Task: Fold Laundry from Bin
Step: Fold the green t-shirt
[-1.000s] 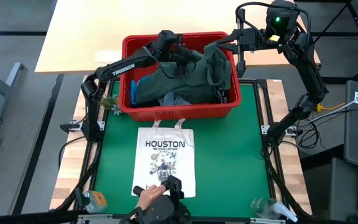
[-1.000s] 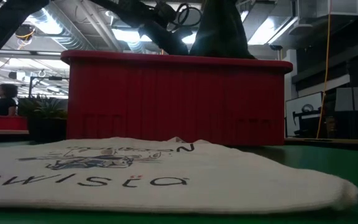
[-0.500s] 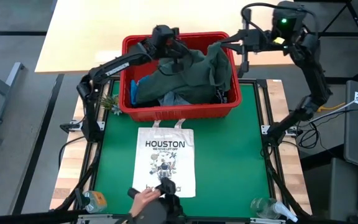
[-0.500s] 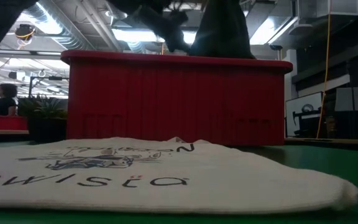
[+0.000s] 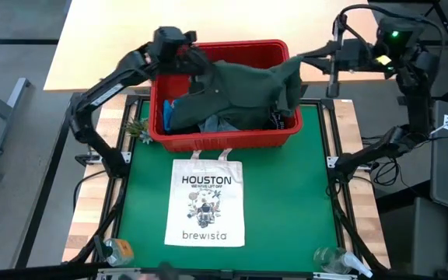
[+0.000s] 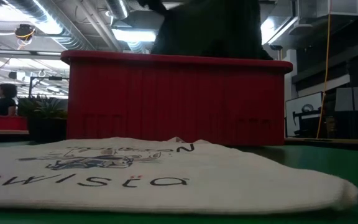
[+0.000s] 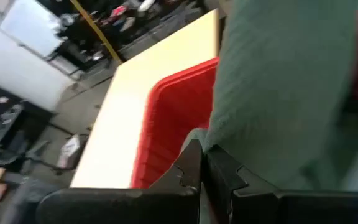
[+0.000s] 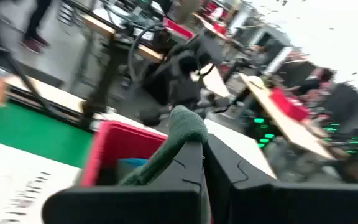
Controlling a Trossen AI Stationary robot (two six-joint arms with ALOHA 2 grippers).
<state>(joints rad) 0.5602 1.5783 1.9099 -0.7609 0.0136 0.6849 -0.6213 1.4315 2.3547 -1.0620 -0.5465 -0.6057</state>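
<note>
The bin (image 5: 222,140) is red, with vertically ribbed sides in the low view. The garment (image 5: 243,84) stretched across its top is dark green. Beneath it lie a bright blue piece (image 5: 167,114) and a light blue denim piece (image 5: 220,123). The tote bag (image 5: 205,204) is white with black "HOUSTON" and "brewista" lettering and a dark printed graphic between them. The mat (image 5: 294,194) is green. The tabletop (image 5: 99,43) behind the bin is pale cream. Both arms are black; the right arm shows a green light (image 5: 396,34).

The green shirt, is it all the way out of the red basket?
No. The green shirt is stretched between both grippers above the red basket, but its lower part still hangs inside.
</note>
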